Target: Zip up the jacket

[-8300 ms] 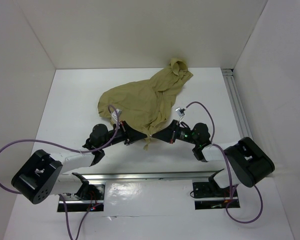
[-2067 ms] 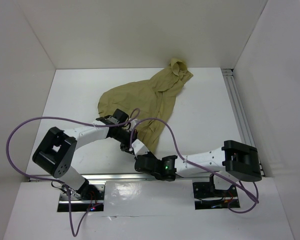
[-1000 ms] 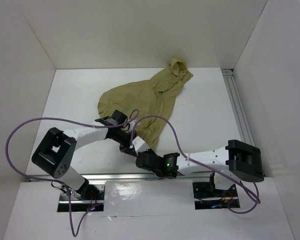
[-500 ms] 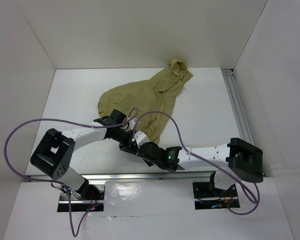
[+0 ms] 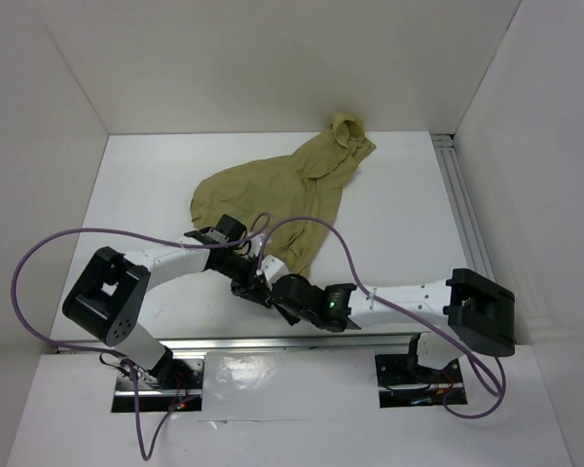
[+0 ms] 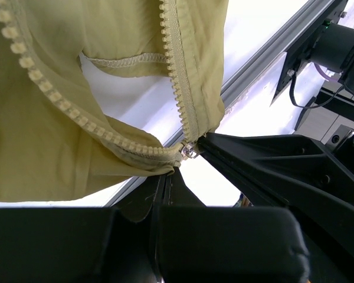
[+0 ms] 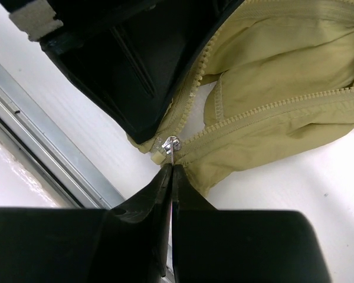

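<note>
The olive-tan jacket [image 5: 273,190] lies crumpled mid-table, hood toward the back right, its lower tip pulled toward the arms. Both grippers meet at that tip. My left gripper [image 6: 167,172] is shut on the fabric at the zipper's bottom end, just below the metal slider [image 6: 190,151]. The two rows of zipper teeth [image 6: 176,71] spread apart above it. My right gripper [image 7: 171,166] is shut on the thin pull tab hanging from the slider [image 7: 170,143]. In the top view the left gripper [image 5: 256,284] and right gripper [image 5: 280,295] nearly touch.
An aluminium rail [image 5: 302,342] runs along the near table edge just in front of the grippers. Another rail [image 5: 462,209] lines the right side. Purple cables [image 5: 311,229] arc over the jacket's lower part. White walls enclose the table.
My right gripper has moved down to the jacket's lower tip and now pinches the zipper pull. The left arm has also moved down, and the jacket has barely shifted.
</note>
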`<state>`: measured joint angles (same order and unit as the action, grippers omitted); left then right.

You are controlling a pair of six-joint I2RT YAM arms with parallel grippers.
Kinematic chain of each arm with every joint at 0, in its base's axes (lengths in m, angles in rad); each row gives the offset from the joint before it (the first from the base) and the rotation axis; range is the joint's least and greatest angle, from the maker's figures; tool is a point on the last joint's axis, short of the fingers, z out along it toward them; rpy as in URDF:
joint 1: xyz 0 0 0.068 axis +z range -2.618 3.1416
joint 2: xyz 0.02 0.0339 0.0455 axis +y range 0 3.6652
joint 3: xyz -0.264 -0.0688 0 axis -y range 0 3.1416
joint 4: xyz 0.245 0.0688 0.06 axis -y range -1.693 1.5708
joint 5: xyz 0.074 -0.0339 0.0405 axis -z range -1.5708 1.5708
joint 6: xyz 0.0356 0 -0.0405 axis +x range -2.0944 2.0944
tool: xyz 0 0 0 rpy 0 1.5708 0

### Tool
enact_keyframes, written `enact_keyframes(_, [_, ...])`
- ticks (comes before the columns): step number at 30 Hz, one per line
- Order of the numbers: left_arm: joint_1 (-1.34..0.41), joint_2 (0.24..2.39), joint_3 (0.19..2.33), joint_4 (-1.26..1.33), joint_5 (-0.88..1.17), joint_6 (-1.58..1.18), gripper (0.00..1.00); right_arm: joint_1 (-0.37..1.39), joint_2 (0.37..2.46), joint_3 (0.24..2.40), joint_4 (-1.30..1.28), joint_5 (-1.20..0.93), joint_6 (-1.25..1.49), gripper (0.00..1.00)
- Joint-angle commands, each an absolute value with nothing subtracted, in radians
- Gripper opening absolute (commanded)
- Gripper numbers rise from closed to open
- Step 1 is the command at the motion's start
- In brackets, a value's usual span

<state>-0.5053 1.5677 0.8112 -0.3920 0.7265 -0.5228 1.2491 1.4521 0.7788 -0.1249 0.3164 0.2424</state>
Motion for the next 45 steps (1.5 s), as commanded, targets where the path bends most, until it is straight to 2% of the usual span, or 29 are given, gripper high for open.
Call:
enact_keyframes(1, [-0.503, 1.574, 0.821, -0.431, 0.738, -0.495, 0.00, 1.238, 1.431, 0.810, -0.115, 0.308, 0.244, 0.05])
enact_keyframes(4, [-0.503, 1.574, 0.821, -0.431, 0.747, -0.495, 0.00, 1.238, 1.442, 0.819, -0.115, 0.298, 0.253, 0.03])
enact_keyframes(7, [-0.503, 1.574, 0.821, -0.431, 0.747, -0.495, 0.00, 1.238, 1.453, 0.828, -0.115, 0.298, 0.262, 0.11])
enact_keyframes(13, [-0.503, 1.574, 0.821, -0.431, 0.747, -0.495, 0.00, 1.238, 1.471, 0.837, -0.126, 0.298, 0.271, 0.16])
enact_keyframes(15, [-0.503, 1.574, 0.821, -0.431, 0.747, -0.495, 0.00, 1.238, 1.471, 0.838, -0.126, 0.278, 0.272, 0.15])
enact_keyframes(16, [-0.503, 1.574, 0.830, -0.431, 0.756, -0.495, 0.00, 1.238, 1.480, 0.838, -0.126, 0.278, 0.272, 0.07])
enact_keyframes(18, [-0.503, 1.574, 0.830, -0.431, 0.756, -0.495, 0.00, 1.238, 1.480, 0.838, -0.135, 0.278, 0.272, 0.03])
enact_keyframes(20, [-0.503, 1.574, 0.830, -0.431, 0.756, -0.486, 0.00, 1.238, 1.480, 0.838, -0.135, 0.278, 0.272, 0.03])
enact_keyframes(21, [-0.503, 1.574, 0.830, -0.431, 0.756, -0.486, 0.00, 1.238, 1.480, 0.838, -0.135, 0.278, 0.272, 0.09])
enact_keyframes(27, [-0.503, 1.583, 0.830, -0.431, 0.765, -0.486, 0.00, 1.238, 1.462, 0.838, -0.135, 0.287, 0.272, 0.06])
enact_keyframes(30, [-0.503, 1.583, 0.830, -0.431, 0.765, -0.477, 0.00, 1.238, 1.462, 0.848, -0.146, 0.287, 0.272, 0.14])
enact_keyframes(45, [-0.503, 1.592, 0.821, -0.431, 0.765, -0.477, 0.00, 1.238, 1.444, 0.848, -0.155, 0.305, 0.302, 0.13])
